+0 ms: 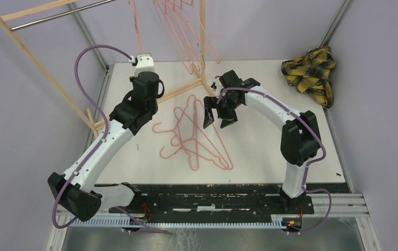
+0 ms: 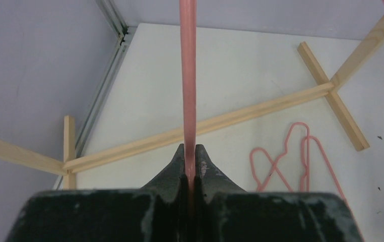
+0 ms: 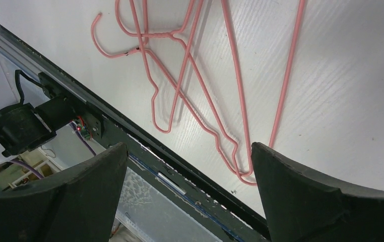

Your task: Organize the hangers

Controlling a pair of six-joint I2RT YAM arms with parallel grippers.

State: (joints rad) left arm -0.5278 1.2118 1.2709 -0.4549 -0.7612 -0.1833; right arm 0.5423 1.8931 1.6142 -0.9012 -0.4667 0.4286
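Table (image 1: 291,151): three loose hangers (image 1: 197,141); left end effector (image 2: 190,152) clamps another, right end effector (image 1: 217,117) wide.

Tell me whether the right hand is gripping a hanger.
No: the right hand stands wide open above the hangers lying on the table, with nothing in it.

The top camera looks down from behind; both close wrist cameras share the tabletop hangers (image 1: 194,135).

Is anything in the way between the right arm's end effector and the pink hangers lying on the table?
Nothing visible. The right end effector hangs open above the loose hangers, with only open air between them.
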